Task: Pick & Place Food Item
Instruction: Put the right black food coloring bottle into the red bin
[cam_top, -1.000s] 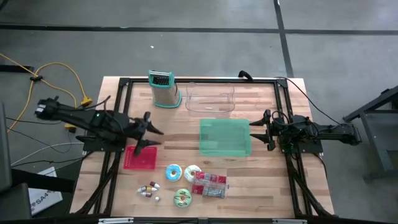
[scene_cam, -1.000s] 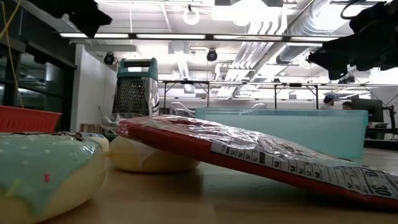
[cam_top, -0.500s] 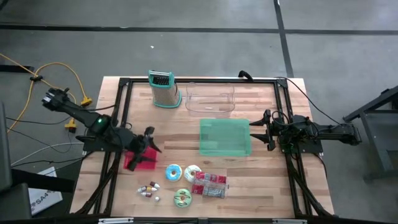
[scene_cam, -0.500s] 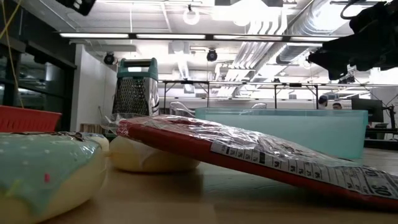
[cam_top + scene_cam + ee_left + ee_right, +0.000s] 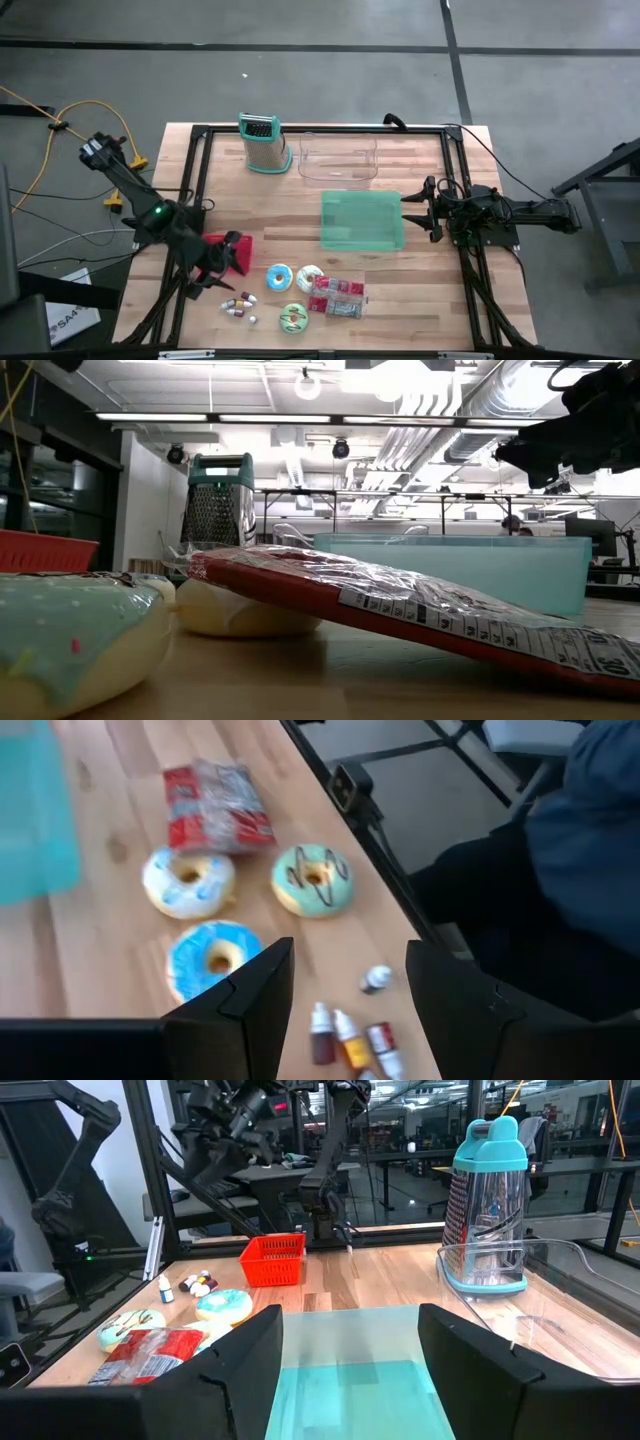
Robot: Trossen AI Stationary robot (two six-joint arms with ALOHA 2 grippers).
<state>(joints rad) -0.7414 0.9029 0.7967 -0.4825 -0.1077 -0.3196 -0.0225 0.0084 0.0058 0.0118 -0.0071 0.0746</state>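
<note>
Above the small bottles [image 5: 345, 1042], left gripper [image 5: 345, 982] hovers (fingers [image 5: 245, 1000] apart)

In the low view a teal-iced donut [image 5: 70, 635] is cut off at the picture's edge and blurred, and the red snack packet [image 5: 420, 615] runs out of frame — its print is only partly readable. The packet hides most of the pale donut [image 5: 240, 615] behind it. In the high view the left end effector [image 5: 222, 272] covers part of the red basket [image 5: 238, 252] — the small bottles [image 5: 240, 305] near the worktop's front edge are too tiny to tell apart.
</note>
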